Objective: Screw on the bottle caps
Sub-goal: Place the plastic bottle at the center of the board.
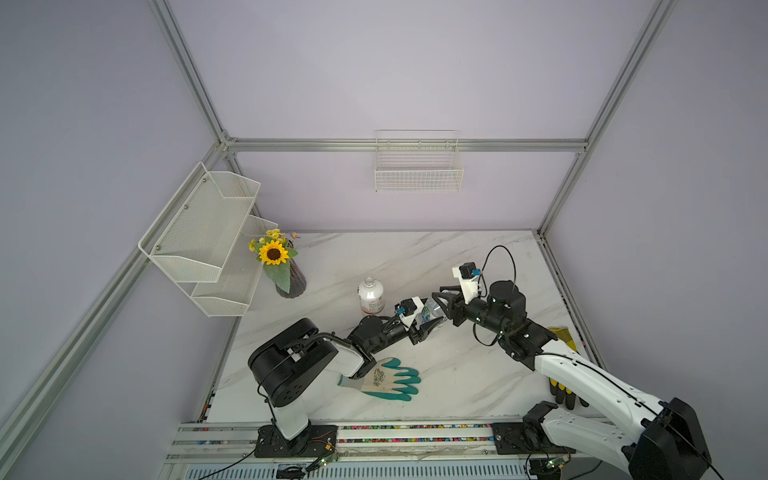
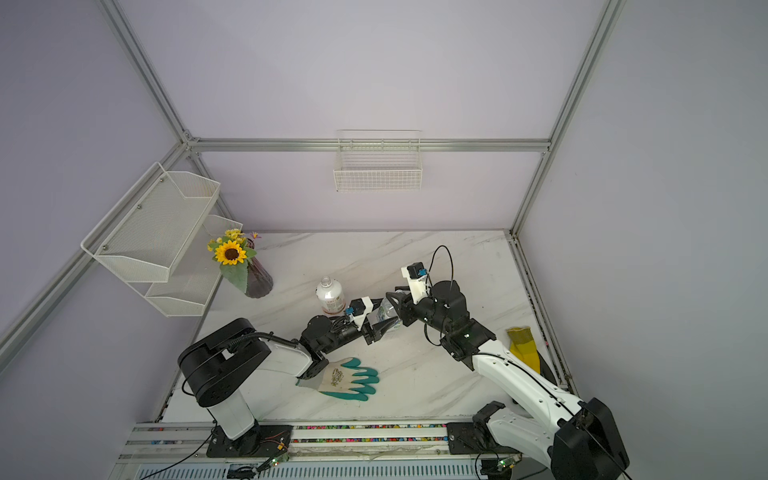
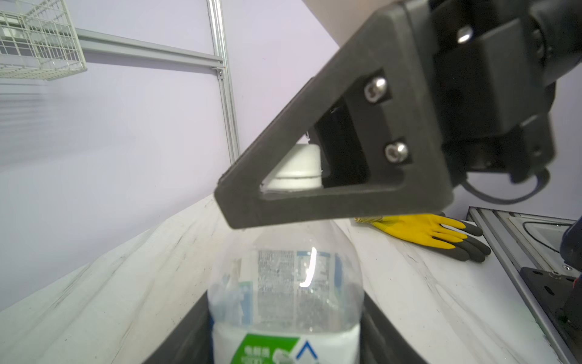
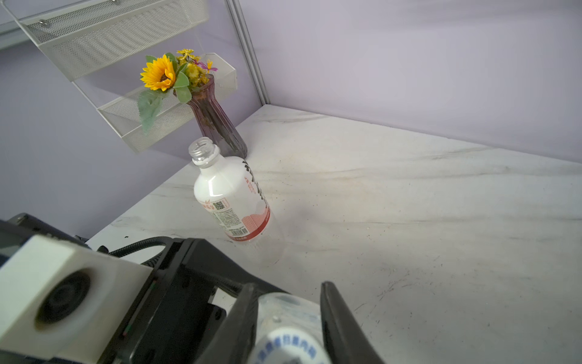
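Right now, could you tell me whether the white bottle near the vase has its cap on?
Off: the white bottle stands upright, its threaded neck bare and mouth open.

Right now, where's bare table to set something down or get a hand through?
Free: the back strip of the table behind the white bottle, vase to right wall; the front patch between the teal glove and the right arm. Crowded: centre, where the left gripper and right gripper meet on the clear bottle; the yellow glove takes the right edge.
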{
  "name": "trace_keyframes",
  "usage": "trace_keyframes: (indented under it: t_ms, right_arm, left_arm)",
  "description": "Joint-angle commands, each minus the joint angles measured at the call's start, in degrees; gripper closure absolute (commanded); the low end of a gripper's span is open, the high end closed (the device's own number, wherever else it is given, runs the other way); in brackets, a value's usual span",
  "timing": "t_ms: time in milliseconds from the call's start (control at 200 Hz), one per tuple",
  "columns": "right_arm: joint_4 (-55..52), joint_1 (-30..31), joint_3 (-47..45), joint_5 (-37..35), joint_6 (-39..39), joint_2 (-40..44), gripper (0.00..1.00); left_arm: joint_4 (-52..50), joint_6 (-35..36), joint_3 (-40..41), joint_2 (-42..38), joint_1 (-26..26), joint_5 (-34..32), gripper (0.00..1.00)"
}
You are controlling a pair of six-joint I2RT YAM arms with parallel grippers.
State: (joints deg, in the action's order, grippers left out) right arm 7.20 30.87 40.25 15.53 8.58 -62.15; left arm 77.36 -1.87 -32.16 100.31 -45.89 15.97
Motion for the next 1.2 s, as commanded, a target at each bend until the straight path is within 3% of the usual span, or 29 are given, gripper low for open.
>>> trace_keyframes:
  t_ms: [0, 75, 220, 320, 475, 750, 980, 1195]
  right_arm:
    - [1.53, 0.22, 1.18, -0.18, -0.70, -0.07, 0.73]
    - [0.54, 0.24, 1.92, 0.27, -1.89, -0.18, 0.80]
    - [-1.87, 0.24, 3.71, -1.60, -5.89, -0.44, 0.88]
    - [-2.28, -0.04, 5.41, -4.50, -9.72, -1.54, 0.89]
    - [0.43, -5.36, 10.20, -6.28, -12.59, -8.06, 0.89]
    - [8.58, -9.51, 22.17, -6.36, -16.23, -27.57, 0.87]
    - [15.18, -10.38, 24.08, -7.75, -14.94, -34.89, 0.85]
    - [14.43, -10.78, 25.10, -7.16, -14.47, -38.35, 0.81]
  left_arm:
    - [5.61, -0.91, -1.60, 0.07, -0.02, 0.32, 0.39]
    - [5.62, -0.45, -1.60, 0.85, -0.02, -0.43, 0.35]
    - [5.63, -0.30, -0.91, 1.05, -0.04, -2.73, 0.10]
    - [4.95, -0.61, 0.41, -0.35, -0.05, -3.61, 0.00]
    - [-4.02, -1.63, 2.81, -8.20, -0.71, -4.86, 0.00]
    - [-32.80, -1.64, 3.51, -31.04, -2.64, -6.18, 0.00]
    - [-55.72, -4.99, 1.14, -44.95, -2.15, -19.64, 0.00]
    - [-63.02, -7.18, 1.55, -51.21, 1.27, -25.03, 0.00]
